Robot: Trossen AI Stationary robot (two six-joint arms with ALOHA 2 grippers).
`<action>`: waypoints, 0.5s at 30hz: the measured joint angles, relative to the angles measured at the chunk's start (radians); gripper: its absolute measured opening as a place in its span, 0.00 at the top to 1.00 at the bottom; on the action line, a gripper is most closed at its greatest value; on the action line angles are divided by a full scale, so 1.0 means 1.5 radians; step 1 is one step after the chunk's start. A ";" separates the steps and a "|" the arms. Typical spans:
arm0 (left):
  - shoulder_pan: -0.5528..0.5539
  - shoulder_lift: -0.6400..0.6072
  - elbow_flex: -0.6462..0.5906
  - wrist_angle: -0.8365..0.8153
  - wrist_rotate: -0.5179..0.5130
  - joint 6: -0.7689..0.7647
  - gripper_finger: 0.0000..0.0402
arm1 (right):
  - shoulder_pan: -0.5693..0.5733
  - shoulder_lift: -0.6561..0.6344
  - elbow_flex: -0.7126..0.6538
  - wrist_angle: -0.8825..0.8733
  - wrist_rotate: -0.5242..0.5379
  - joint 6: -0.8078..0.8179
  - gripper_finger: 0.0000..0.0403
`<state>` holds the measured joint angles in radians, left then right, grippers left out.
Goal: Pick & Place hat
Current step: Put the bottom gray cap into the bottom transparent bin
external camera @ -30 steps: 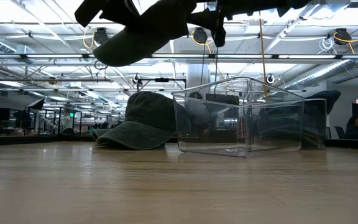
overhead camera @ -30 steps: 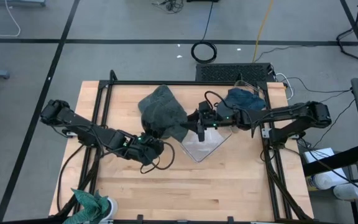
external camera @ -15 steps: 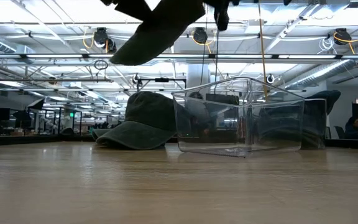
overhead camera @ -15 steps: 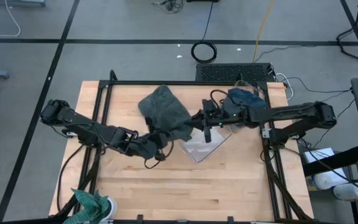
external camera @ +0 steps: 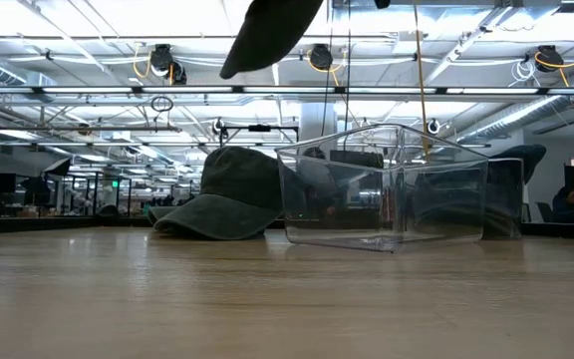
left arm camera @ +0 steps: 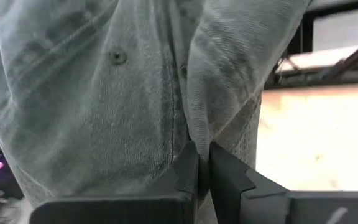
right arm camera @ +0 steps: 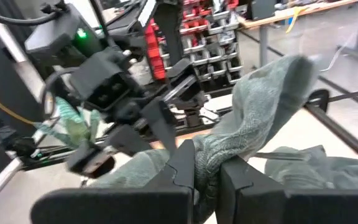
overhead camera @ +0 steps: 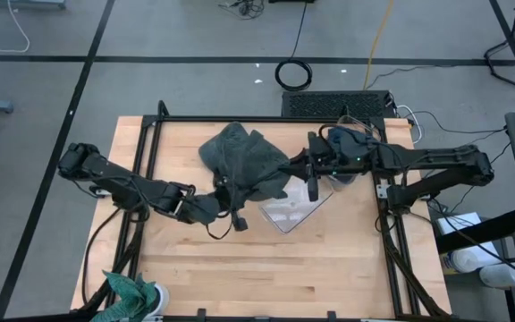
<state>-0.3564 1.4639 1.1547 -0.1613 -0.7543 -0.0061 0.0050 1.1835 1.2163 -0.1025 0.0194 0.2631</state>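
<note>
A wooden bench (external camera: 267,299) fills the foreground of the low view, bare at the near edge. Further back on it stands a clear plastic box (external camera: 387,189), open at the top, which looks like the place the hat is meant to go. Just beside the box, a dark green cap (external camera: 222,199) rests on the bench with its brim pointing away from the box; it is not being handled. High above both, a second green hat (overhead camera: 253,170) hangs in the air, and only its lower edge dips into the top of the low view. Seen from above, this hat is stretched between the two arms. The left hand (overhead camera: 226,190) is clamped shut on a fold of the fabric, and its wrist camera shows the two fingertips (left arm camera: 188,171) pinching a crease of faded denim-like cloth. The right hand (overhead camera: 298,167) reaches in from the opposite side and is also closed on the hat, its fingers (right arm camera: 185,165) nipping a bunched ridge of the material. Holding it from both sides probably keeps the floppy cloth spread and steady, so it can be carried over the box rather than drooping. At the far edge of the bench lies a blue cloth (overhead camera: 347,139), near the right arm.
</note>
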 joint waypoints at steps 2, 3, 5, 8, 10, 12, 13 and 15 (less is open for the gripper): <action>-0.003 0.001 -0.002 0.038 0.003 0.016 0.94 | 0.000 -0.003 0.001 -0.009 0.003 -0.005 0.97; -0.006 0.001 -0.002 0.059 0.003 0.037 0.94 | 0.000 -0.004 0.001 -0.013 0.004 -0.008 0.97; -0.013 -0.006 -0.002 0.084 0.002 0.066 0.94 | 0.000 -0.004 0.002 -0.018 0.004 -0.009 0.97; -0.017 -0.011 -0.002 0.105 0.001 0.067 0.94 | 0.006 -0.001 0.003 -0.017 0.007 -0.009 0.97; -0.017 -0.010 -0.003 0.103 0.002 0.066 0.94 | 0.008 -0.001 0.003 -0.018 0.007 -0.010 0.97; -0.016 -0.010 -0.003 0.101 0.002 0.056 0.94 | 0.009 -0.001 0.003 -0.020 0.007 -0.010 0.97; -0.016 -0.010 -0.003 0.103 0.003 0.054 0.94 | 0.011 -0.001 0.003 -0.020 0.008 -0.012 0.97; -0.016 -0.010 -0.003 0.097 0.016 0.056 0.94 | 0.011 0.000 0.003 -0.022 0.008 -0.014 0.97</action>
<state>-0.3800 1.4494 1.1503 -0.0162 -0.7304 0.0782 0.0216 1.1835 1.2201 -0.1349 0.0311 0.2417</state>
